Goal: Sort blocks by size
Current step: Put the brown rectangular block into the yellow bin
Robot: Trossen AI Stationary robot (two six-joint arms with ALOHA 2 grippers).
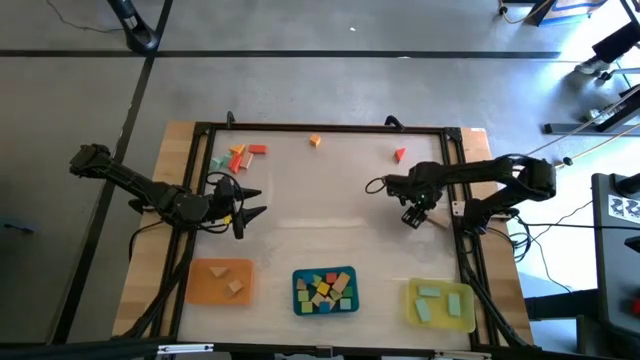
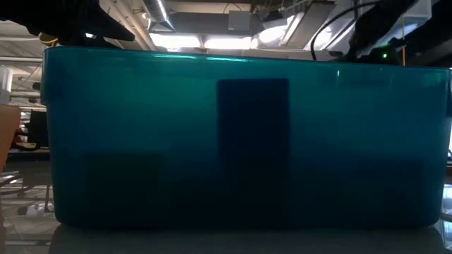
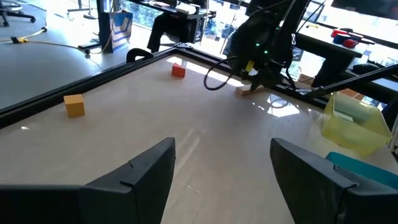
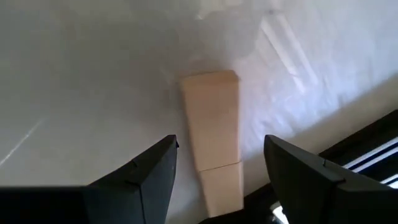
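Observation:
My right gripper (image 1: 412,215) points down at the table's right side and is open. Its fingers stand on either side of a long tan block (image 4: 210,118) that lies flat on the table, with a gap on both sides. The tan block also shows in the high view (image 1: 438,222). My left gripper (image 1: 255,203) is open and empty over the table's left-middle. Loose blocks lie at the far side: a small cluster at the far left (image 1: 237,155), an orange cube (image 1: 315,141) and a red block (image 1: 399,154).
Three trays stand along the near edge: an orange tray (image 1: 200,290) with tan blocks, a teal tray (image 1: 296,295) with several mixed blocks, and a yellow tray (image 1: 467,318) with mint blocks. The teal tray's wall (image 2: 240,141) fills the low view. A black frame (image 1: 320,128) borders the table.

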